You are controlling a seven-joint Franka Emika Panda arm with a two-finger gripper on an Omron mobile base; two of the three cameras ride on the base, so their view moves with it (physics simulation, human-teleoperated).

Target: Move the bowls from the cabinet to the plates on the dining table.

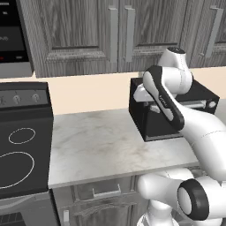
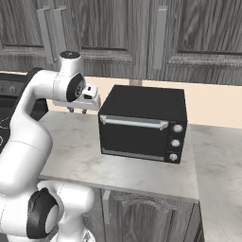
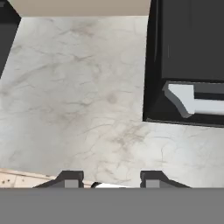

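Writing is showing nowhere legibly; the stove (image 1: pixel 20 132) panel marks are too blurred. The arm is folding above the marbled counter (image 1: pixel 101 145), its gripper (image 3: pixel 111 178) pointing downward beside the black oven (image 2: pixel 142 123), fingers spread with nothing between. Cabinet (image 1: pixel 84 35) doors are standing closed.

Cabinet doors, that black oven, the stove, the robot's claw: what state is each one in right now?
Cabinet doors: all shut.
Black oven: door closed, standing on the marbled counter.
Stove: burner rings dark, nothing on them.
Gripper: jaws apart, holding nothing, above the counter beside the oven.
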